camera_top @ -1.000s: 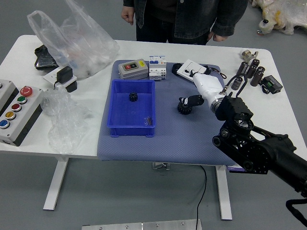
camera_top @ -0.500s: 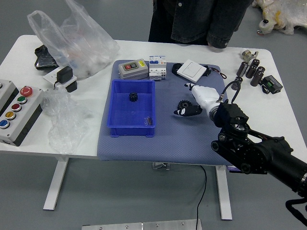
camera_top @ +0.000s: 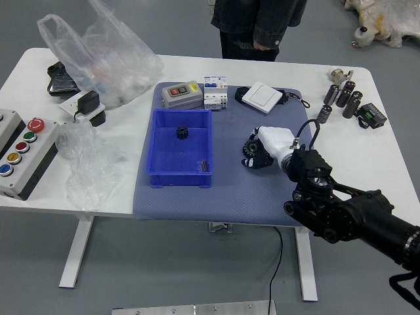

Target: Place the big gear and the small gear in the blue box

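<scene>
On the desk [camera_top: 384, 154], the robot's right hand [camera_top: 275, 143] pinches one big gear [camera_top: 249, 149] between its fingers [camera_top: 261, 159]. One small gear [camera_top: 182, 132] sits inside the one blue box [camera_top: 155, 147], whose nearer side wall stands between it and that hand. Four dark cylinders [camera_top: 352, 105] occupy the desk's right; two clear plastic bags [camera_top: 118, 56] sprawl at left (rather untidy, those). Across the desk, one person [camera_top: 252, 16] stands, one hand [camera_top: 261, 46] hanging low.

On the mat [camera_top: 230, 200], the box [camera_top: 180, 179] holds the small gear [camera_top: 182, 132]; right of it, at my right hand [camera_top: 275, 144], seemingly the big gear [camera_top: 250, 148].
</scene>
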You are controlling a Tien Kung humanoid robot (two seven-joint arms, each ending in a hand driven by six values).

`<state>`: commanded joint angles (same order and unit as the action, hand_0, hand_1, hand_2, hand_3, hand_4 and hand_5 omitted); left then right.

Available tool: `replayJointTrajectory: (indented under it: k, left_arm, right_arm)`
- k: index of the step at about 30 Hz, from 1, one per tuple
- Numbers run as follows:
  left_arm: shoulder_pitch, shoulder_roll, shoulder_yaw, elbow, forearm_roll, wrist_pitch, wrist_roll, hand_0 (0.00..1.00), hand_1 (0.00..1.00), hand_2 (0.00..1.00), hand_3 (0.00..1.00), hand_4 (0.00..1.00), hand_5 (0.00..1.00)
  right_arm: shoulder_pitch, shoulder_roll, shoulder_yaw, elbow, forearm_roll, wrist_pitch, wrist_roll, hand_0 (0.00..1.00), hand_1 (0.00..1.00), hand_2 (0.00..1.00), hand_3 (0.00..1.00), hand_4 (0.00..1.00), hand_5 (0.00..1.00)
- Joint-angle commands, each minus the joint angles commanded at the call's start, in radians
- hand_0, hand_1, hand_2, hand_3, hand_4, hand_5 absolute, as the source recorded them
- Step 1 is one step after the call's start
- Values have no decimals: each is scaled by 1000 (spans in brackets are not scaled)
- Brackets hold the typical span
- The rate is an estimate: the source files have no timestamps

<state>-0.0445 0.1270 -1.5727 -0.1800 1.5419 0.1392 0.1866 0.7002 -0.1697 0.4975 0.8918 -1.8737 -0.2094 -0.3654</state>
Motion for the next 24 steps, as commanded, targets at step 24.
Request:
replayJointTrajectory:
  k: [24]
  left_arm:
    - [3, 2, -5, 0, 0, 1, -1, 622, 519, 517, 660, 696, 274]
  right_arm:
    - [20, -51, 88, 109, -85, -39, 6, 347, 503, 310, 441, 329, 53]
